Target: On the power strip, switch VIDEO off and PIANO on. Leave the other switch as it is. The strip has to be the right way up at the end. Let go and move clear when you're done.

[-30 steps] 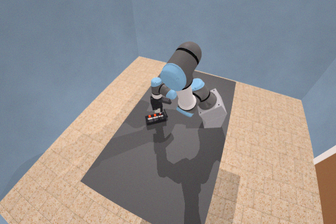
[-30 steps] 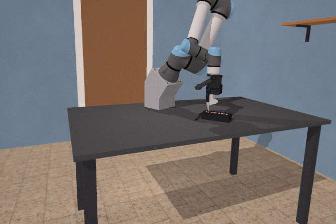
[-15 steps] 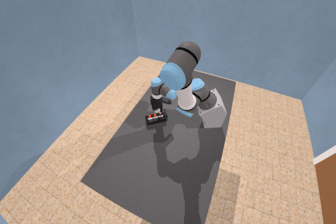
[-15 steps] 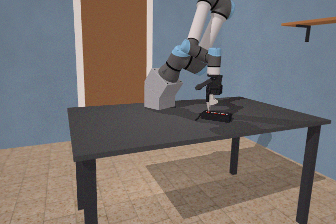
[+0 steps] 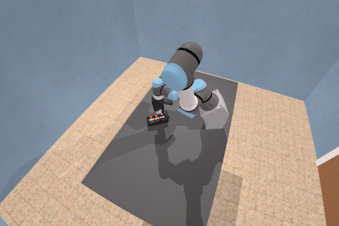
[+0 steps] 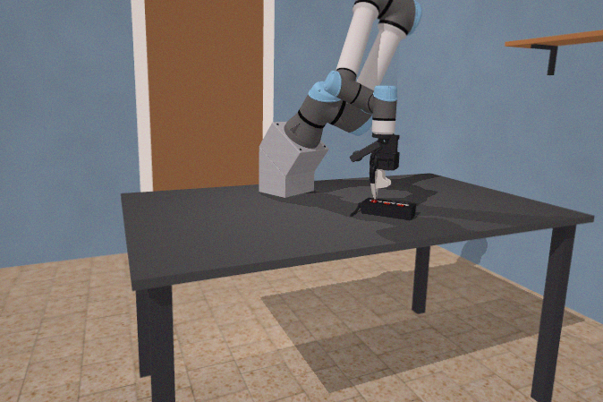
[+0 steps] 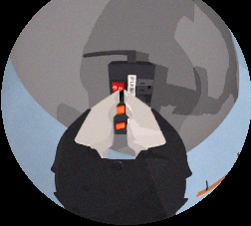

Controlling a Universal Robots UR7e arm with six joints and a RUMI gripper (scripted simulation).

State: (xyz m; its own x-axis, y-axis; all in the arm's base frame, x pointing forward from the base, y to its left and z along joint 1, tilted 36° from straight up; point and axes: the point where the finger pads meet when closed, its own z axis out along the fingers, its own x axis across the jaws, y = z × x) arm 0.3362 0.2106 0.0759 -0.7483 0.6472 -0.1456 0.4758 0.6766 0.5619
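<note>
Power strip sits flat on the dark surface, switches up, a little way in front of the arm's grey pedestal. From the top view you can see three red switches in a row on it, and the gripper hangs straight over the end nearest the pedestal.

Exterior view: strip lies near the middle of the surface, and the gripper points straight down with its tips right at the strip's left end. Can't tell if it's actually touching.

Wrist view: the pale fingers are pressed together with nothing between them, strip running away from the camera beneath, red rockers showing through the slit.
</note>
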